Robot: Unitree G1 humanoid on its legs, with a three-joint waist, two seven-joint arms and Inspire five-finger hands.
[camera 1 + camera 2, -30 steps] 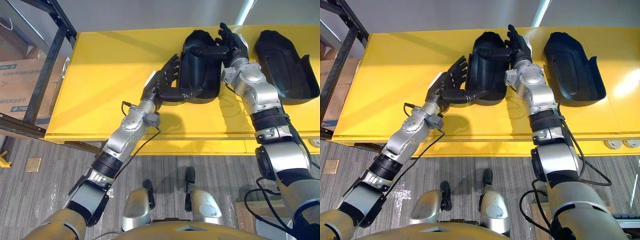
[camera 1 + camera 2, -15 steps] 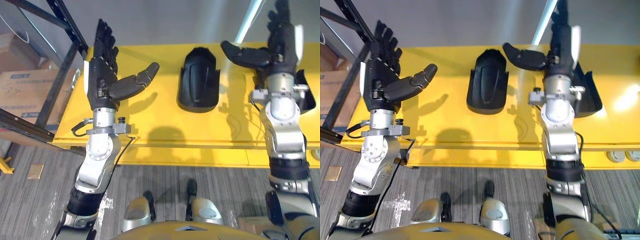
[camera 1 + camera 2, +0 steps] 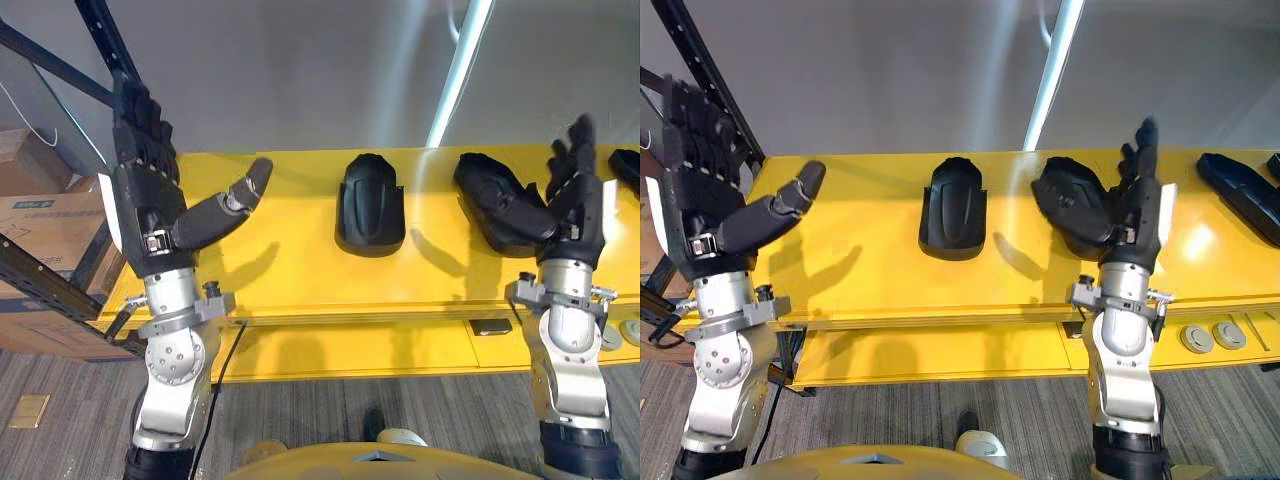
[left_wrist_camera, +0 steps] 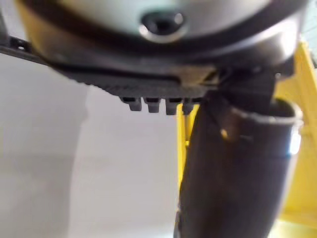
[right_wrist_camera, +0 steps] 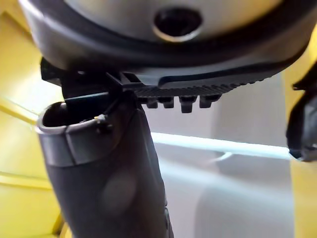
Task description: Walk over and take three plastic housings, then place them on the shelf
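Three black plastic housings lie on the yellow table. One housing sits at the middle, untouched. A second housing lies to its right, partly hidden behind my right hand's thumb. A third housing lies at the far right edge. My left hand is raised at the table's left end, open, fingers straight up and thumb stretched out, holding nothing. My right hand is raised at the right, open and empty too. Both hands hang over the table's front edge, well apart from the middle housing.
A black metal shelf frame stands at the left with cardboard boxes below it. A grey wall rises behind the table. Round sockets sit in the table's front ledge at the right.
Both hands have left the sides of the middle housing, lifted and spread apart. The housing stays on the table. The table and housings now sit lower and smaller in the picture, so the camera moved.
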